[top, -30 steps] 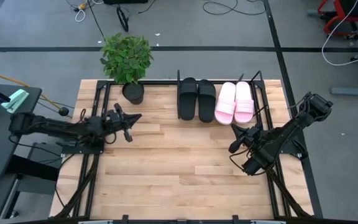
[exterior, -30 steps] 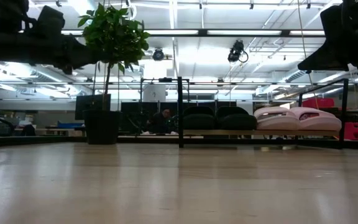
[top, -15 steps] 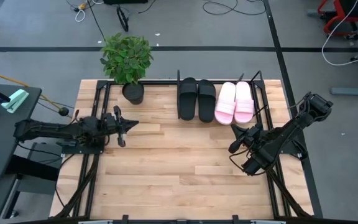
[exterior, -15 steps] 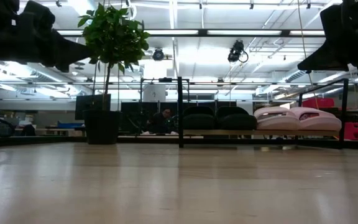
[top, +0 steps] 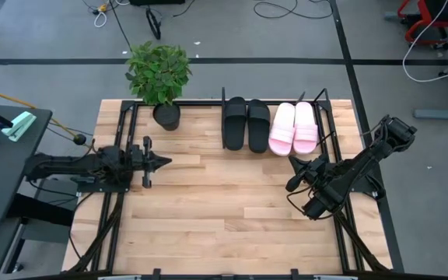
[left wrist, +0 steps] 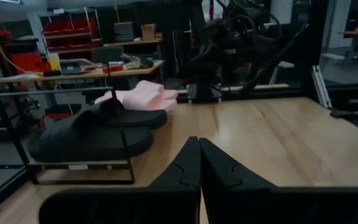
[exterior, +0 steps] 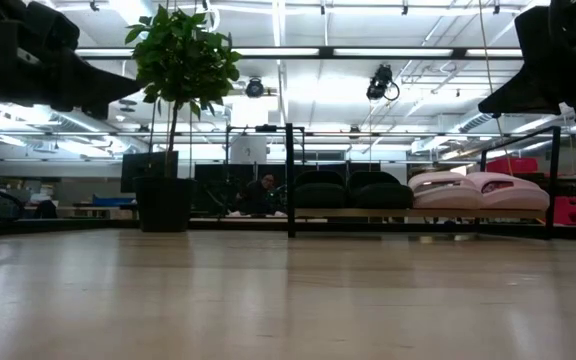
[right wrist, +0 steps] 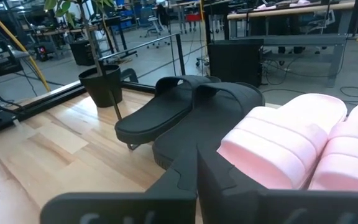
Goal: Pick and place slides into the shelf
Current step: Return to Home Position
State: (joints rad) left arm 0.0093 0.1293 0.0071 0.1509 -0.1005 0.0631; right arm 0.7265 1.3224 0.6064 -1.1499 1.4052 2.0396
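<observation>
Two black slides [top: 246, 123] and two pale pink slides [top: 295, 127] lie side by side, soles down, in the black rod shelf [top: 222, 97] at the table's far edge. They also show in the low view, the black slides [exterior: 353, 190] left of the pink slides [exterior: 478, 190]. My left gripper [top: 164, 161] is shut and empty above the table's left part, pointing toward the right edge. My right gripper [top: 294, 165] is shut and empty at the table's right side, just near of the pink slides [right wrist: 278, 146].
A potted plant [top: 159, 74] stands at the far left corner, left of the shelf. Black arm rails [top: 113, 210] run along the table's left and right sides. The wooden tabletop [top: 224, 202] lies bare between the arms and toward the near edge.
My left gripper has drawn back toward the table's left edge and a little toward the near edge, and has turned to point straight toward the right edge. The slides have stayed where they were.
</observation>
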